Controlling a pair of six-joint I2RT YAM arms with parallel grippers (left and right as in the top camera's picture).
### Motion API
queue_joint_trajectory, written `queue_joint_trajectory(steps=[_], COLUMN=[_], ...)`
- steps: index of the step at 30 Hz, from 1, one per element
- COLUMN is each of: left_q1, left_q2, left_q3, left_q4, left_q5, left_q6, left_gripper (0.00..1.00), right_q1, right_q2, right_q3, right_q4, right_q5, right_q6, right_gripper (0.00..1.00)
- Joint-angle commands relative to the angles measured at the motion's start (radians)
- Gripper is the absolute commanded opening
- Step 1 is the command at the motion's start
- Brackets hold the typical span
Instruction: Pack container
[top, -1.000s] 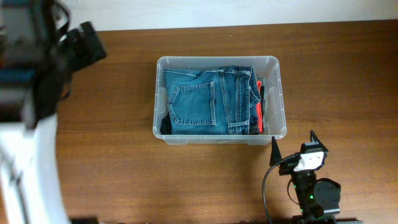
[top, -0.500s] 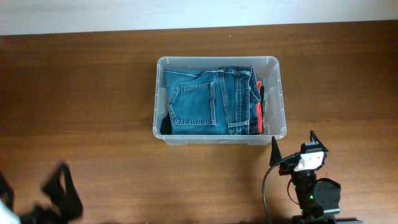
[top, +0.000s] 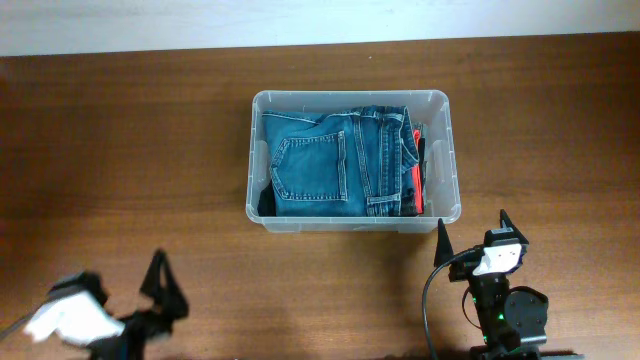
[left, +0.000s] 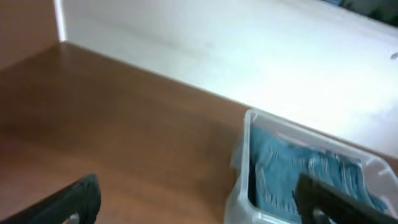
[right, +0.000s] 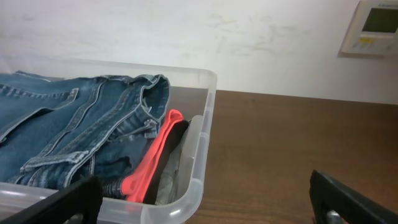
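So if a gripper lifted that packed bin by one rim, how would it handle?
It would probably flex: the container has thin-looking clear plastic walls. It is likely heavy for its size, since folded jeans nearly fill it. Pushed on the smooth table, it should slide rather than tip, being low and wide.

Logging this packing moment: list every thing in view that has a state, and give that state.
container: upright, no lid on, holding clothes.
jeans: folded, lying flat on top inside the container.
red plastic item: tucked on edge beside the jeans.
left gripper: fingers open, empty, clear of the container.
right gripper: fingers open, empty, clear of the container.
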Motion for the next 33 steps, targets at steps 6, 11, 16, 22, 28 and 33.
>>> queue_joint_trajectory(steps=[6,11,16,22,28,33], left_q1=[0.0,0.0,-0.001,-0.034,-0.045,-0.045], left_q2=[-0.094,-0.156,-0.222,-0.256,-0.275,-0.275], left_q3=[-0.43,-0.583,-0.689,-0.766,-0.816,-0.844], left_q4=[0.539,0.714,0.819,0.911,0.947,0.948], left_q5=[0.092,0.117,0.121,0.121,0.121,0.121], left_q6=[-0.002,0.0,0.08,0.243,0.314,0.338], left_gripper=[0.99,0.99,0.99,0.99,0.99,0.99], right_q1=[-0.008,-0.008,-0.008,-0.008,-0.008,-0.008], right_q2=[-0.009,-0.009,-0.009,-0.009,-0.009,-0.009], right_q3=[-0.005,-0.005,-0.005,-0.005,-0.005,-0.005], right_q4=[-0.006,-0.006,-0.006,-0.006,-0.006,-0.006], right_q5=[0.009,0.008,0.009,0.009,0.009,0.009], right_q6=[0.004,0.004,0.004,0.004,0.004,0.004], right_gripper=[0.98,0.98,0.98,0.98,0.98,0.98])
